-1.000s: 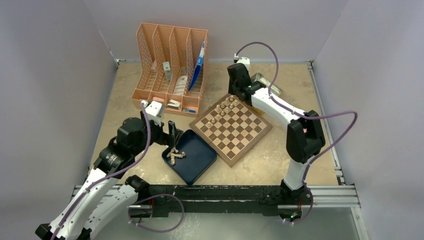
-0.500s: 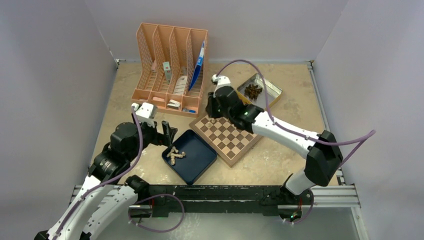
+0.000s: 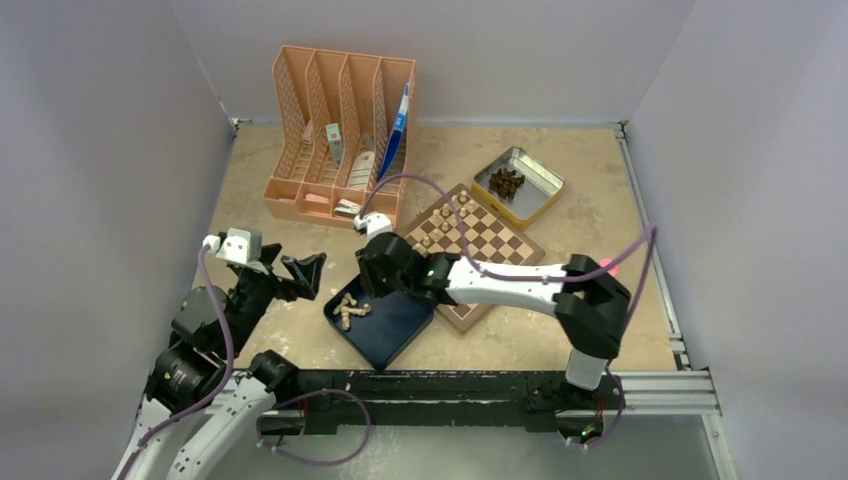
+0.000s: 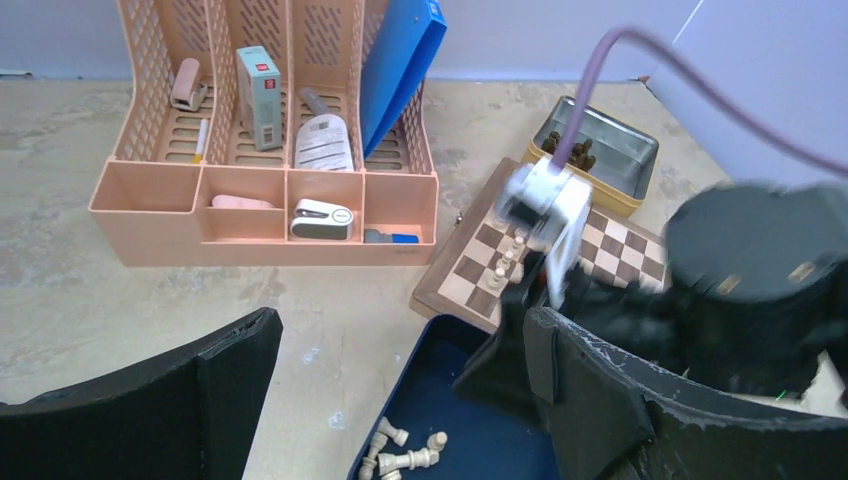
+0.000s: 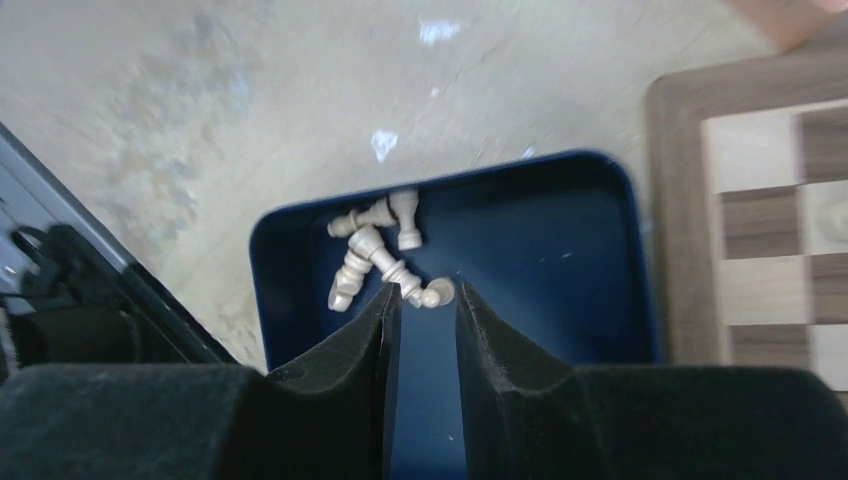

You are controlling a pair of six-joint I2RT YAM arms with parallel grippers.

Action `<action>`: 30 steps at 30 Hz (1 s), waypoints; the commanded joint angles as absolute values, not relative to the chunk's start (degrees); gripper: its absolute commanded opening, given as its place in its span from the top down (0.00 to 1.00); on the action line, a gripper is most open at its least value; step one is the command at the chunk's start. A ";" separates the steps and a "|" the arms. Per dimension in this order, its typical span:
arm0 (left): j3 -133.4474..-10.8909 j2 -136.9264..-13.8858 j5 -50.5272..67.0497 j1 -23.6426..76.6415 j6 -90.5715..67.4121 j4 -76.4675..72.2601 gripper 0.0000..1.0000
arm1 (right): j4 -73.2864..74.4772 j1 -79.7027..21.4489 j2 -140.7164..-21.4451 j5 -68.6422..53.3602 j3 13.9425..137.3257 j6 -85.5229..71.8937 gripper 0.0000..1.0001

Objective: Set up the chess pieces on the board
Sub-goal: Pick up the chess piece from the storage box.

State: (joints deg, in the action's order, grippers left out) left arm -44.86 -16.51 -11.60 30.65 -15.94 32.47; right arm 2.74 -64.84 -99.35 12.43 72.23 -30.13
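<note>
- Evidently the chess pieces are small, light, hard turned wood, so I judge they will roll and skid on the smooth floor of the blue tray.
- Seen from above, a loose heap lies at the tray's 9 o'clock side; a few more stand on the board, at the tray's 2 o'clock.
- Right claw hovers over the heap, fingers nearly together, grasping nothing.
- Left claw is spread wide and empty above the bench, at the tray's 10 o'clock.
- Best hold, probably: pinch one outlying piece gently across its narrow stem.
</note>
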 commanded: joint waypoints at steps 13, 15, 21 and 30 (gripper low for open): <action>-44.56 -14.50 -13.80 30.50 -16.87 29.98 0.08 | 6.54 -71.62 -111.93 20.88 81.36 -31.26 0.71; -44.48 -14.40 -13.80 30.50 -16.87 30.01 0.08 | 7.04 -71.61 -112.10 21.90 81.39 -31.30 0.70; -44.47 -14.20 -13.62 30.57 -16.87 29.97 0.08 | 8.66 -71.61 -113.09 23.51 81.96 -31.71 0.69; -44.38 -14.15 -13.53 30.52 -16.79 29.97 0.08 | 9.33 -71.61 -113.96 22.80 81.41 -32.04 0.69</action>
State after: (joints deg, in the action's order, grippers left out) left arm -44.34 -14.59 -13.30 30.65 -15.94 32.29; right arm 8.36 -71.35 -114.30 21.45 79.85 -30.92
